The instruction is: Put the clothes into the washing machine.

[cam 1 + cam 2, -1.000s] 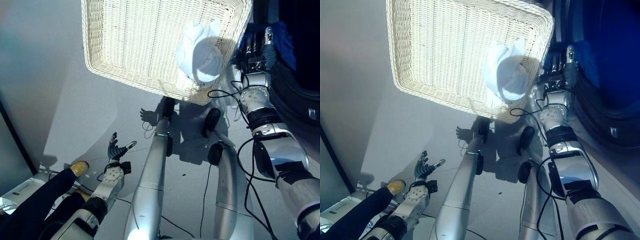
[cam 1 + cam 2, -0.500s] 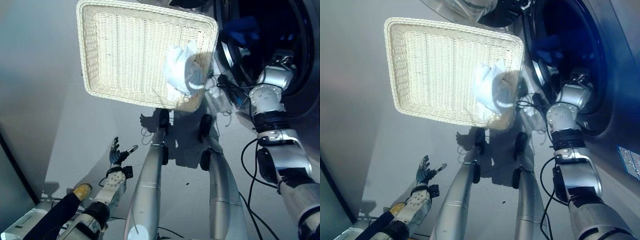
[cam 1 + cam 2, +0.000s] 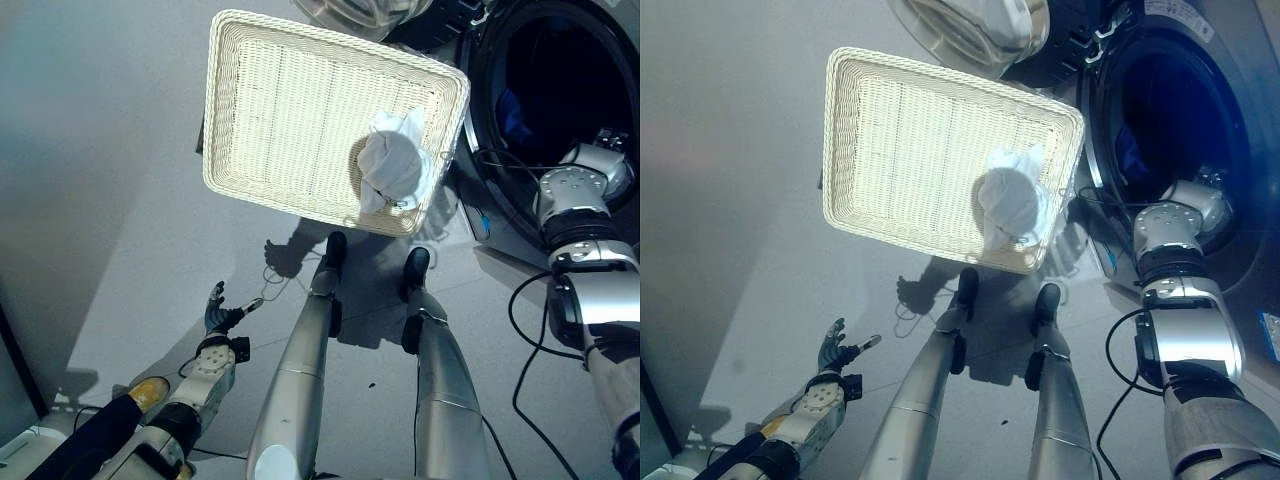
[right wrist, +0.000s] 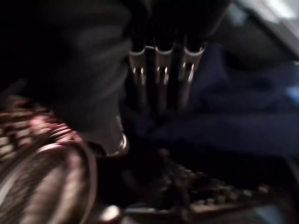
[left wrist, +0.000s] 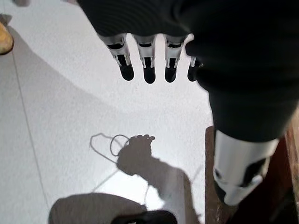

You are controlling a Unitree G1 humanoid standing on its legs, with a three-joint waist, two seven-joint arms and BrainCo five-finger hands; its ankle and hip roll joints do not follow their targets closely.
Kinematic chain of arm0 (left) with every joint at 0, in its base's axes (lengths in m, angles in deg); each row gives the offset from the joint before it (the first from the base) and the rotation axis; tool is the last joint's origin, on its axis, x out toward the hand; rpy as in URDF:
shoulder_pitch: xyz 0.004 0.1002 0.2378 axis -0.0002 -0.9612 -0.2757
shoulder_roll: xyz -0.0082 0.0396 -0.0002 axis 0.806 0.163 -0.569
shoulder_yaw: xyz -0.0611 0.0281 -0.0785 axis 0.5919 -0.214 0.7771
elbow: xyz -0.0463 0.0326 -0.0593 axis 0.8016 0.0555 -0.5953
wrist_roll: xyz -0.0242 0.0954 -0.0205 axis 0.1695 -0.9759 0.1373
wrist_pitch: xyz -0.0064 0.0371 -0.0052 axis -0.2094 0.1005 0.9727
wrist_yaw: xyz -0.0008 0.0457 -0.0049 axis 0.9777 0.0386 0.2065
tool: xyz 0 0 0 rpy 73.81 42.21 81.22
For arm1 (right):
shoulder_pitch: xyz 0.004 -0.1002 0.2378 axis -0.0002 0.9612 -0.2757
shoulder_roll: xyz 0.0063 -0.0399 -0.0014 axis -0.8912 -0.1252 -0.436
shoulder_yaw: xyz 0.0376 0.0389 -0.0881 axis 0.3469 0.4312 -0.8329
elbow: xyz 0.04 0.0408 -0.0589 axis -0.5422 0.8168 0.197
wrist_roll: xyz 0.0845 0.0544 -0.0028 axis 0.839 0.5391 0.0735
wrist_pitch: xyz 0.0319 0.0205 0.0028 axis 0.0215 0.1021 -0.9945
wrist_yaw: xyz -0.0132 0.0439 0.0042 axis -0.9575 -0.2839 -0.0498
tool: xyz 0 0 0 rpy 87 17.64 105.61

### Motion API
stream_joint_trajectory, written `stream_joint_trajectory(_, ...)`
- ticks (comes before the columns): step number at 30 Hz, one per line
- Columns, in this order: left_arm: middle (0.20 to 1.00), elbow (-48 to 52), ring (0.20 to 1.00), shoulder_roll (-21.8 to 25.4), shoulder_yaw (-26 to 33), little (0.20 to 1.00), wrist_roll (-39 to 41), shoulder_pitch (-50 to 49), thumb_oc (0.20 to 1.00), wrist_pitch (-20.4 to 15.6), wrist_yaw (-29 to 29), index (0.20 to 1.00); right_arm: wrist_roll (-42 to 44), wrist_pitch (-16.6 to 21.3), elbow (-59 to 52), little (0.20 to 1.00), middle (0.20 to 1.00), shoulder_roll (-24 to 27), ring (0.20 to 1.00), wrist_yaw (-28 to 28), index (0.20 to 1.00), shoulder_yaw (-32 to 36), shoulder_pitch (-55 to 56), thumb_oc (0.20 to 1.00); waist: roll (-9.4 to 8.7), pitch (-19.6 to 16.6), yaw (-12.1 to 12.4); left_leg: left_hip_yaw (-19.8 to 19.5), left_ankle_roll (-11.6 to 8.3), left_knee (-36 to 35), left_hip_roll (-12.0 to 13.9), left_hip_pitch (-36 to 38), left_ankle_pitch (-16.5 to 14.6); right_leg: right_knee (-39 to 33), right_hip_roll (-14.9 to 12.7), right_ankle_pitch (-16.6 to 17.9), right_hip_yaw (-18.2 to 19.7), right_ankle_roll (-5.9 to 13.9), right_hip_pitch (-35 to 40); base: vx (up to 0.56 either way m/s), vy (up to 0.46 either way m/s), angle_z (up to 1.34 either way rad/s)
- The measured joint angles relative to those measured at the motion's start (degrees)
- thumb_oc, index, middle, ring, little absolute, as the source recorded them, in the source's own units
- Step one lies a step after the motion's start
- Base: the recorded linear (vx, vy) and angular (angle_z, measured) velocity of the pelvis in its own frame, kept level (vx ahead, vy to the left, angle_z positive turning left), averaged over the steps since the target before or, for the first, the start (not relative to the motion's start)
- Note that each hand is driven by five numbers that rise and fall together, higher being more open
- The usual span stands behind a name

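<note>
Right arm reaches into the washing machine (image 3: 1160,130) drum through the open front; the forearm crosses the door rim and the right hand (image 4: 161,79) is inside. Right wrist view: straight fingers (image 4: 160,86) lie side by side against dark blue clothes (image 4: 243,126) in the drum. I cannot tell whether they pinch the fabric or just rest on it, so grip state is unknown. From the head views the same blue cloth (image 3: 512,115) sits low in the drum, toward the side nearest the basket.

White wicker basket (image 3: 270,110) sits on the grey floor (image 3: 100,150), its right short edge just beside the machine front. One white garment (image 3: 392,165) is bunched up in the basket's right near corner, against the rim. Rest of the basket floor is bare weave.

The open door, a clear round dome (image 3: 970,25), hangs past the basket's far edge.

Left hand (image 3: 222,318) hangs low by the robot's left side, well apart from basket and machine. Left wrist view: fingers (image 5: 148,70) straight and spread, holding nothing, above bare floor.

A person's dark-sleeved leg with a tan shoe (image 3: 148,392) shows at the floor's near left corner, close to the left arm.
</note>
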Motion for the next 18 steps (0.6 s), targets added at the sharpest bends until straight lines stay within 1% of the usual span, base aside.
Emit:
stream_joint_trajectory(2, 1.0, 0.4, 1.0, 1.0, 0.1, 1.0, 0.0, 0.0, 1.0, 0.2, -0.1, 1.0, 2.6, -7.0, -0.5, 1.0, 1.0, -0.5, 1.0, -1.7, 1.0, 0.4, 2.5, 1.0, -0.29, -0.1, -1.2, 0.2, 0.35, -0.6, -0.4, 0.3, 0.2, -0.3, -0.4, 0.0, 0.2, 0.45, 0.2, 0.0, 0.006, 0.02)
stream_joint_trajectory(3, 1.0, 0.5, 1.0, 1.1, 0.3, 1.0, 0.0, 0.0, 1.0, 0.4, -0.1, 1.0, 2.6, -10.1, -1.4, 1.0, 1.0, -0.8, 1.0, -4.0, 1.0, -0.2, 3.8, 1.0, -0.33, 0.0, -1.8, 0.5, 0.5, -0.7, -0.4, 0.2, 0.3, -0.5, -0.3, 0.0, 0.6, 0.83, 0.0, -0.01, 0.023, -0.07)
stream_joint_trajectory(4, 1.0, 0.5, 1.0, 1.1, 0.5, 1.0, 0.0, 0.0, 1.0, 0.6, -0.1, 1.0, 2.6, -12.0, -2.3, 1.0, 1.0, -1.0, 1.0, -5.2, 1.0, -0.5, 4.2, 1.0, -0.34, 0.0, -2.3, 0.8, 0.54, -0.8, -0.4, 0.2, 0.4, -0.7, -0.3, 0.2, 0.9, 0.94, -0.1, -0.02, 0.045, -0.17)
stream_joint_trajectory(5, 1.0, 0.6, 1.0, 0.6, 0.6, 1.0, 0.1, -0.3, 1.0, 0.9, 0.0, 1.0, 2.8, -16.0, -4.6, 1.0, 1.0, -2.2, 1.0, -9.8, 1.0, -2.5, 5.2, 1.0, -0.36, -0.1, -3.0, 1.2, 0.62, -0.8, -0.4, 0.1, 0.3, -1.0, -0.2, 0.4, 1.5, 0.97, -0.3, -0.04, 0.062, -0.18)
stream_joint_trajectory(6, 1.0, 0.6, 1.0, 0.2, 1.0, 1.0, 0.0, -0.4, 1.0, 1.0, 0.0, 1.0, 2.7, -18.3, -7.7, 1.0, 1.0, -2.6, 1.0, -12.9, 1.0, -4.3, 6.9, 1.0, -0.37, -0.1, -3.7, 1.4, 0.61, -1.0, -0.3, 0.1, 0.3, -1.6, -0.1, 0.5, 1.6, 0.95, -0.4, -0.04, 0.064, -0.21)
stream_joint_trajectory(7, 1.0, 0.6, 1.0, -0.6, 1.5, 1.0, 0.0, -0.3, 1.0, 0.9, 0.0, 1.0, 2.5, -22.0, -9.9, 1.0, 1.0, -3.8, 1.0, -16.9, 1.0, -4.5, 8.7, 1.0, -0.37, -0.1, -4.5, 1.5, 0.6, -1.2, -0.1, -0.1, 0.4, -2.0, 0.1, 0.6, 1.9, 0.74, -0.7, -0.03, 0.039, -0.12)
stream_joint_trajectory(9, 1.0, 0.6, 1.0, -0.6, 1.5, 1.0, 0.0, -0.3, 1.0, 0.9, 0.0, 1.0, 2.5, -22.0, -9.9, 1.0, 1.0, -3.8, 1.0, -16.9, 1.0, -4.5, 8.7, 1.0, -0.37, -0.1, -4.5, 1.5, 0.6, -1.2, -0.1, -0.1, 0.4, -2.0, 0.1, 0.6, 1.9, 0.74, -0.7, -0.02, 0.023, -0.13)
stream_joint_trajectory(10, 1.0, 0.1, 1.0, -3.3, 2.7, 1.0, 0.0, -0.3, 1.0, 0.8, -0.1, 1.0, 1.0, -26.5, -10.2, 1.0, 1.0, -5.9, 1.0, -23.8, 1.0, -4.3, 13.3, 1.0, -0.36, -0.1, -4.6, 2.6, 0.41, -1.8, 0.2, -0.2, 0.3, -2.4, 0.8, 1.5, 2.9, 0.75, -1.4, -0.05, 0.026, -0.22)
stream_joint_trajectory(11, 1.0, -0.3, 1.0, -3.7, 2.7, 1.0, 0.0, -0.3, 1.0, 0.8, -0.1, 1.0, 0.5, -26.8, -10.2, 1.0, 1.0, -6.4, 1.0, -24.8, 1.0, -4.3, 14.2, 1.0, -0.36, -0.1, -4.7, 2.6, 0.29, -1.9, 0.3, -0.3, 0.2, -2.4, 0.9, 1.5, 3.0, 0.68, -1.6, -0.07, 0.031, -0.24)
stream_joint_trajectory(12, 1.0, -1.7, 1.0, -4.6, 3.2, 1.0, -0.1, -0.3, 1.0, 0.4, -0.1, 1.0, -0.5, -27.6, -10.1, 1.0, 1.0, -7.8, 1.0, -29.5, 1.0, -3.9, 16.4, 1.0, -0.36, -0.1, -5.2, 2.6, 0.11, -2.1, 0.5, -0.4, 0.2, -2.7, 1.2, 1.4, 3.0, 0.56, -1.6, -0.04, 0.014, -0.04)
stream_joint_trajectory(14, 1.0, -2.8, 1.0, -5.2, 3.2, 1.0, -0.1, -0.3, 1.0, 0.3, -0.3, 1.0, -2.4, -28.4, -9.3, 1.0, 1.0, -9.1, 1.0, -34.7, 1.0, -4.3, 18.1, 1.0, -0.36, -0.1, -5.9, 2.6, -0.15, -2.7, 0.9, -0.5, 0.4, -3.2, 1.6, 1.8, 3.0, -0.02, -1.8, -0.05, 0.036, -0.04)
stream_joint_trajectory(18, 1.0, -3.8, 1.0, -6.1, 4.1, 1.0, -0.1, 0.0, 1.0, -0.5, -0.3, 1.0, -1.5, -28.5, -9.6, 1.0, 1.0, -11.0, 1.0, -40.3, 1.0, -4.0, 18.8, 1.0, -0.32, -0.1, -6.0, 2.6, -0.69, -3.5, 1.4, -0.2, 0.6, -3.4, 2.2, 1.8, 3.0, -0.25, -1.9, -0.04, 0.032, -0.05)
